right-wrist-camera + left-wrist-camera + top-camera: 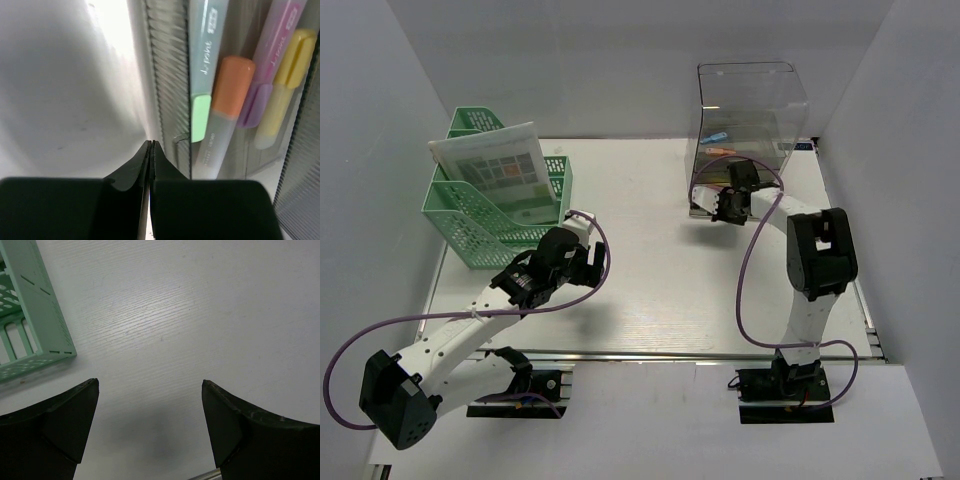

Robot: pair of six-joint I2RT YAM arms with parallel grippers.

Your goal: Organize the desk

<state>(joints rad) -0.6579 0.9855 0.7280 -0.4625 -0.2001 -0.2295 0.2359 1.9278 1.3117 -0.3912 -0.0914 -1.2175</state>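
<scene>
The desk (650, 285) is a white tabletop with a silver rail (650, 355) along its front edge. My left gripper (582, 264) hovers low over bare desk just right of a green mesh file basket (495, 215). In the left wrist view it (150, 382) is open and empty. My right gripper (716, 207) sits at the front left corner of a clear box (750, 120). In the right wrist view it (151, 142) is shut and empty beside a dark ribbed tray (170, 85) that holds several highlighters (227, 105).
The basket holds a white printed booklet (495, 165) leaning upright; its corner shows in the left wrist view (35, 315). Pale grey walls enclose the desk on three sides. Purple cables loop from both arms.
</scene>
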